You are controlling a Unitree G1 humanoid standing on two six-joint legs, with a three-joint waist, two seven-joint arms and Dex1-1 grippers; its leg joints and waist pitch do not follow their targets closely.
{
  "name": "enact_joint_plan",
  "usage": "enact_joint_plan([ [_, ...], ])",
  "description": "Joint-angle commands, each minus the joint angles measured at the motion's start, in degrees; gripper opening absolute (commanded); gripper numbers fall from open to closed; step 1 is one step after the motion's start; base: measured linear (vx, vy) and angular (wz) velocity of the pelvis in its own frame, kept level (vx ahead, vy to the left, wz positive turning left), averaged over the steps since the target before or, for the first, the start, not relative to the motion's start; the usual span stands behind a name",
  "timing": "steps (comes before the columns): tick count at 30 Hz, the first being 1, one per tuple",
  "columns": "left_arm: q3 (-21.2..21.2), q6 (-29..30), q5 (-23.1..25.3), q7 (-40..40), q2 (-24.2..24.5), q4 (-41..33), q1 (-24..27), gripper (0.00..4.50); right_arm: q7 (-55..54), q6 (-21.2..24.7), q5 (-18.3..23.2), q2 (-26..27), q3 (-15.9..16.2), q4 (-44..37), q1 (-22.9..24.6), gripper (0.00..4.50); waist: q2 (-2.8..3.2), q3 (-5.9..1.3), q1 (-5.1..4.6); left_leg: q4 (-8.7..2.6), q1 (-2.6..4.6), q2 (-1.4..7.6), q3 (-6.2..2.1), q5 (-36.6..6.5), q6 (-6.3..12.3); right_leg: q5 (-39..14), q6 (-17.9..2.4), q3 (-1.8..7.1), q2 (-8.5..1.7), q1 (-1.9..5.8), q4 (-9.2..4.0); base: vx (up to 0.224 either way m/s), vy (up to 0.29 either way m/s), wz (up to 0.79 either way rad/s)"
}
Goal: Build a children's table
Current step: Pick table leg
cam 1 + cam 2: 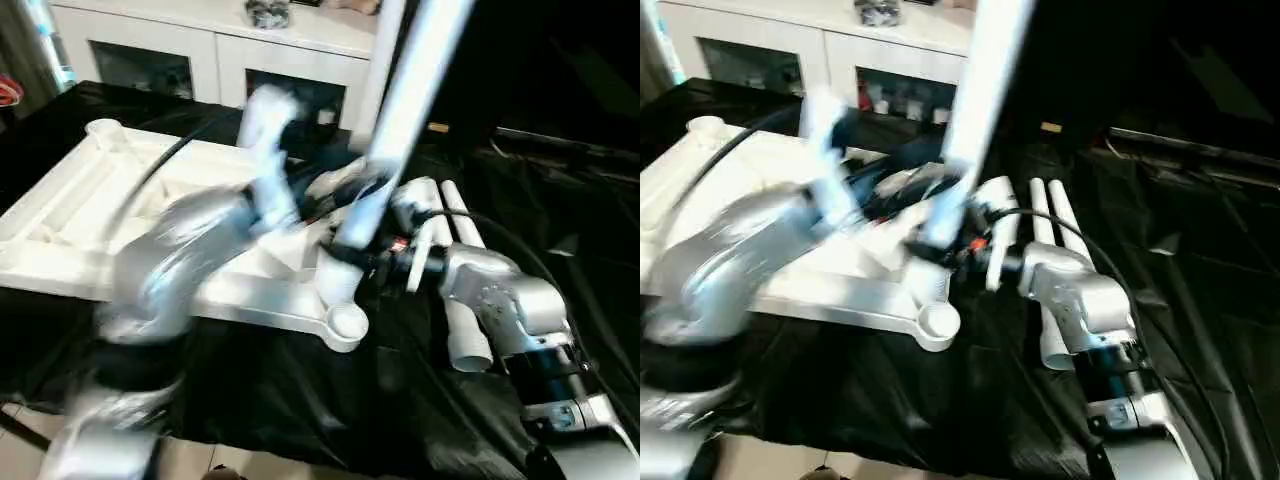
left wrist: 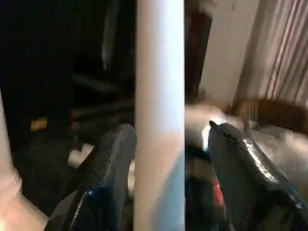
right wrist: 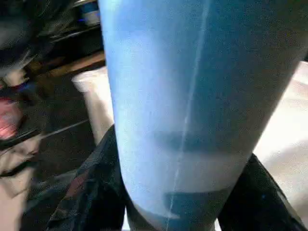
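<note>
So the tabletop (image 1: 90, 215) is lying upside down on the black-draped desk (image 1: 300, 400), ribs up, corner sockets showing, and one leg (image 1: 400, 110) is held tilted in the air by both arms. Looks like the step in hand is moving that leg through the air. The right end effector (image 3: 173, 192) is clamped round the fat lower part of the leg, black fingers (image 3: 91, 192) pressing on both sides in its wrist view. The left end effector (image 2: 168, 159) sits higher up the same leg with its fingers spread, one of them (image 2: 113, 159) right at the tube and the other clearly apart from it, so I'd say it's more guiding than gripping. Two or three more legs (image 1: 465, 290) lie side by side on the desk just beside the right forearm, and an empty socket (image 1: 347, 322) sits at the near corner. Next move, my guess: let go with the left end effector and keep holding the leg with the right.
</note>
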Motion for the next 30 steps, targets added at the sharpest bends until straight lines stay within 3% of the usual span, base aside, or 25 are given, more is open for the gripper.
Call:
enact_joint_plan([
  [1,-3.3,-3.3,3.0,-3.9,2.3,-1.1,0.8,2.81,-3.2,-2.0,-2.0,-0.3,-1.5,0.5,0.6,1.90,1.12,-4.16,-0.10,-4.34,1.63,0.62,0.21,-10.6,-3.85,-6.1,-10.3,0.88,-1.99,2.26,-3.69,0.000,0.000,0.00],
  [4,-7.2,-8.2,8.0,-6.3,5.9,0.6,2.4,2.81,-4.8,-6.3,-3.2,0.2,-2.3,1.2,1.2,1.90,1.42,-4.07,-0.14,-4.47,1.69,0.73,0.16,-12.5,-4.23,-8.0,-9.4,1.00,-2.17,1.97,-3.85,0.000,0.000,0.00],
  [5,-11.3,-11.6,12.5,-8.1,8.9,2.6,3.1,2.81,-5.8,-7.4,-4.1,-0.1,-2.3,1.7,1.3,1.90,1.80,-4.08,-0.20,-4.48,1.76,0.69,0.16,-12.8,-4.42,-8.1,-9.3,1.04,-2.13,1.96,-3.76,0.000,0.000,0.00],
  [6,-11.8,-12.0,13.1,-8.3,9.2,2.9,3.2,2.81,-5.9,-7.5,-4.3,-0.1,-2.3,1.7,1.3,1.90,1.68,-4.06,-0.17,-4.53,1.83,0.71,0.12,-12.9,-4.38,-8.4,-9.0,1.01,-2.14,1.88,-3.95,0.000,0.000,0.00],
  [7,-14.0,-12.2,14.0,-10.3,10.3,4.6,3.5,2.81,-6.2,-7.6,-4.3,-0.3,-2.5,1.4,1.5,1.90,1.83,-4.01,-0.38,-4.60,1.76,0.62,0.13,-13.2,-4.56,-8.9,-8.8,1.08,-2.09,1.87,-3.82,0.000,0.000,0.00],
  [8,-15.2,-13.0,14.9,-11.2,10.7,5.8,3.6,2.81,-6.5,-7.7,-4.5,-0.5,-2.6,1.2,1.5,1.90,2.49,-4.04,-0.31,-4.57,1.90,0.60,0.08,-13.4,-4.79,-8.8,-8.8,1.11,-2.11,1.75,-3.82,0.000,0.000,0.00],
  [10,-16.8,-14.2,16.0,-13.7,11.0,8.3,3.7,2.81,-6.9,-8.4,-4.9,-0.9,-2.6,0.6,1.9,1.90,2.52,-4.16,-0.47,-4.50,1.79,0.53,0.11,-13.1,-5.05,-6.9,-9.6,1.11,-2.06,1.91,-3.64,0.000,0.000,0.00],
  [11,-17.2,-14.4,16.2,-14.5,11.0,9.2,3.6,2.81,-6.9,-8.8,-5.2,-1.1,-2.5,0.5,2.0,1.90,2.36,-4.19,-0.52,-4.46,1.74,0.50,0.19,-12.8,-4.97,-6.4,-9.7,1.12,-2.03,2.00,-3.63,0.000,0.000,0.00],
  [12,-17.5,-15.4,16.5,-15.4,10.9,10.2,3.5,2.81,-6.9,-8.8,-5.3,-1.4,-2.5,0.3,2.0,1.90,3.06,-4.23,-0.44,-4.40,1.72,0.42,0.12,-12.2,-5.05,-5.2,-10.3,1.14,-2.03,2.03,-3.40,0.000,0.000,0.00],
  [13,-18.3,-17.2,17.4,-17.4,11.1,12.9,2.8,2.81,-6.3,-7.8,-4.8,-2.0,-2.5,-0.2,2.3,1.90,3.16,-4.21,-0.58,-4.37,1.74,0.41,0.15,-12.6,-5.04,-4.6,-10.8,1.12,-1.98,2.09,-3.43,0.000,0.000,0.00],
  [14,-18.3,-17.2,17.4,-17.4,11.1,12.9,2.8,2.81,-6.3,-7.8,-4.8,-2.0,-2.5,-0.2,2.3,1.90,2.89,-4.15,-0.61,-4.37,1.77,0.36,0.25,-13.0,-4.72,-4.9,-10.9,1.11,-1.89,2.09,-3.69,0.000,0.000,0.00],
  [15,-19.2,-22.8,19.8,-18.6,11.3,17.7,1.8,2.81,-4.6,-7.5,-4.2,-2.9,-2.3,-1.2,3.0,1.90,3.18,-4.10,-0.60,-4.40,1.59,0.28,0.11,-13.2,-4.24,-5.4,-11.0,1.14,-1.95,2.29,-3.74,0.000,0.000,0.00],
  [16,-19.6,-24.8,20.7,-19.0,11.5,19.4,1.3,2.53,-4.0,-7.7,-4.1,-3.2,-2.2,-1.5,3.2,1.90,3.05,-4.10,-0.58,-4.34,1.74,0.33,0.27,-13.6,-4.00,-5.7,-10.7,1.21,-1.90,2.21,-3.96,0.000,0.000,0.00],
  [17,-19.6,-24.8,20.7,-19.0,11.5,19.4,1.3,2.53,-4.0,-7.7,-4.1,-3.2,-2.2,-1.5,3.2,1.90,3.00,-4.30,-0.56,-4.26,1.63,0.40,0.17,-12.9,-3.67,-4.8,-10.8,1.25,-2.08,2.47,-3.57,0.000,0.000,0.00],
  [18,-20.1,-28.7,22.1,-19.7,11.8,22.9,0.6,2.46,-3.4,-7.0,-3.9,-3.7,-2.1,-2.3,3.8,1.90,3.44,-4.24,-0.53,-4.29,1.55,0.40,0.09,-12.0,-3.44,-3.8,-11.2,1.20,-2.10,2.41,-3.56,0.000,0.000,0.00],
  [21,-20.7,-33.7,23.7,-21.4,12.2,28.4,-0.6,2.28,-2.6,-6.2,-3.6,-4.6,-1.5,-3.6,4.8,1.90,3.54,-4.25,-0.63,-4.28,1.59,0.37,0.16,-12.8,-3.19,-5.2,-11.7,1.18,-2.10,2.38,-3.73,0.000,0.000,0.00],
  [22,-20.9,-34.6,24.0,-22.3,12.4,30.4,-1.1,2.05,-2.1,-5.7,-3.4,-4.9,-1.2,-4.1,5.2,1.90,3.55,-4.26,-0.61,-4.28,1.65,0.36,0.18,-13.4,-3.10,-6.2,-11.5,1.25,-2.11,2.38,-3.81,0.000,0.000,0.00],
  [30,-21.4,-37.7,25.9,-27.4,11.6,41.1,-4.2,1.58,-1.1,-3.9,-3.7,-5.4,0.1,-4.9,5.5,1.90,3.77,-4.31,-0.60,-4.41,1.87,0.59,0.16,-14.7,-3.40,-6.6,-12.8,1.21,-2.36,2.13,-3.77,0.000,0.000,0.00],
])
